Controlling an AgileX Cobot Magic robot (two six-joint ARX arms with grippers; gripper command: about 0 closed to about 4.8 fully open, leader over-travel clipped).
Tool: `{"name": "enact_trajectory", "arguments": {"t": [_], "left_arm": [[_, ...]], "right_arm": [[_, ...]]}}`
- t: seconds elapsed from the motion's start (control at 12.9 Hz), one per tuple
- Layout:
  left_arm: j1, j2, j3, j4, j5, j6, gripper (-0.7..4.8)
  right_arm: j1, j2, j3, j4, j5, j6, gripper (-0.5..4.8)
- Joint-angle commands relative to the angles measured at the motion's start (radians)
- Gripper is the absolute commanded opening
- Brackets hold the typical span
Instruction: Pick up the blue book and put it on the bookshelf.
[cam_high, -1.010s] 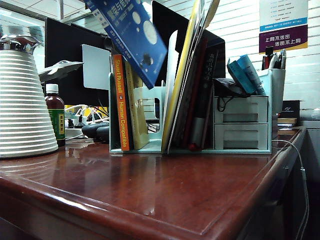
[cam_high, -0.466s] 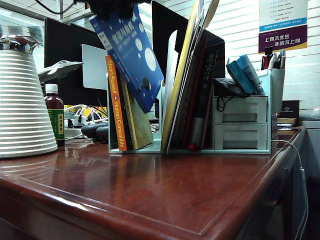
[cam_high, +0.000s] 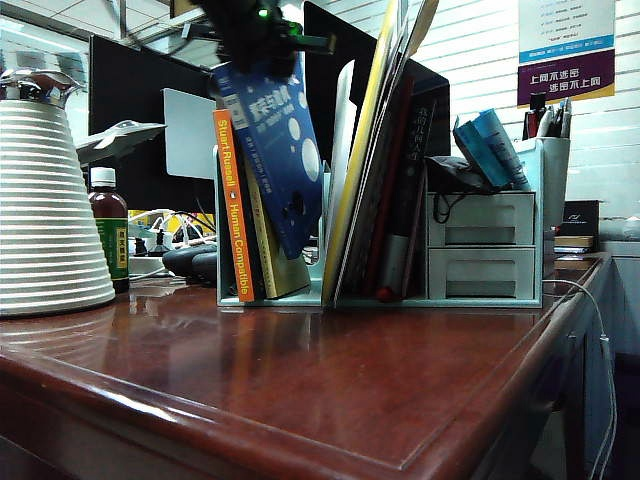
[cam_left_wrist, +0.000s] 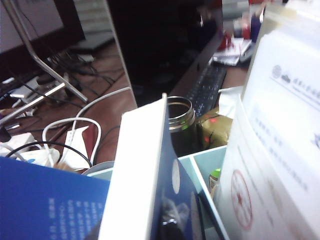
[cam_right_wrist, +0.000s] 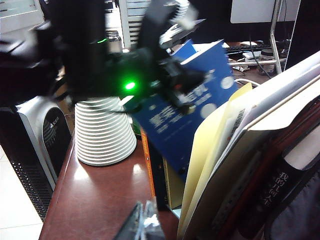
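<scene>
a glossy reddish-brown desk carries, left to right, a ribbed white jug, a small brown bottle just beside it, the teal-grey bookshelf, and a grey two-drawer organizer touching the shelf's right end.

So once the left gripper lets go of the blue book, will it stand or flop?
Probably lean, not drop: the blue book hangs tilted next to the cream-yellow book in the bookshelf. Being a thin paperback, it may bow slightly. Left gripper holds its top.
</scene>
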Motion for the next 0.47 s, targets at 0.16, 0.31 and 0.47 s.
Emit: {"name": "enact_trajectory", "arguments": {"t": [0.16,0.31,0.47], "left_arm": [[0.002,0.035,0.159,-0.090,-0.034,0.011,-0.06],[0.002,0.035,0.166,-0.089,-0.033,0.010,-0.06],[0.002,0.039,0.166,-0.086,-0.006,-0.023,2.00]], "right_arm": [[0.002,-0.005,0.006,0.011,-0.005,-0.003,-0.06],[0.002,-0.005,0.006,0.011,-0.005,-0.003,-0.06],[0.002,-0.005,0.006,0.011,-0.005,-0.003,-0.06]]}}
